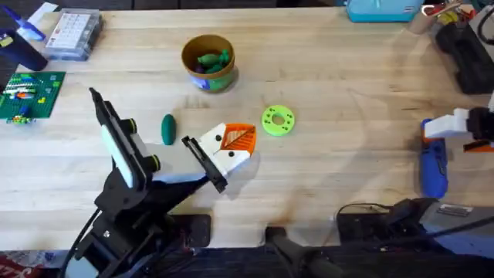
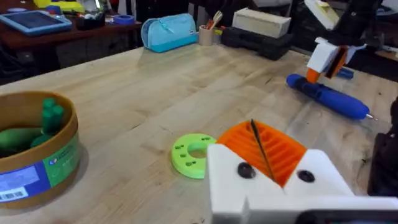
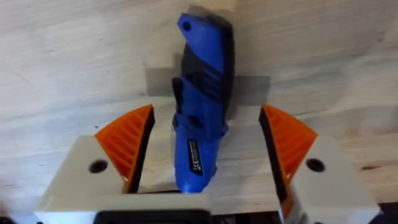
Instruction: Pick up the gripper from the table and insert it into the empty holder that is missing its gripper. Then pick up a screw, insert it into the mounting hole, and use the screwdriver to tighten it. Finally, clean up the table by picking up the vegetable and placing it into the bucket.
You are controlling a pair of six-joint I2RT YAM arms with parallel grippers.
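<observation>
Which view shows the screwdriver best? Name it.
Right wrist: the screwdriver lies close up between the open right hand's fingers. The overhead shows it small at the table's right side; the left wrist shows it far off.

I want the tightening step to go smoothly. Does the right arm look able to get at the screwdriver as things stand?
Probably yes. The right gripper is open, with the screwdriver lying on the table between its orange pads, and nothing blocks the way.
</observation>
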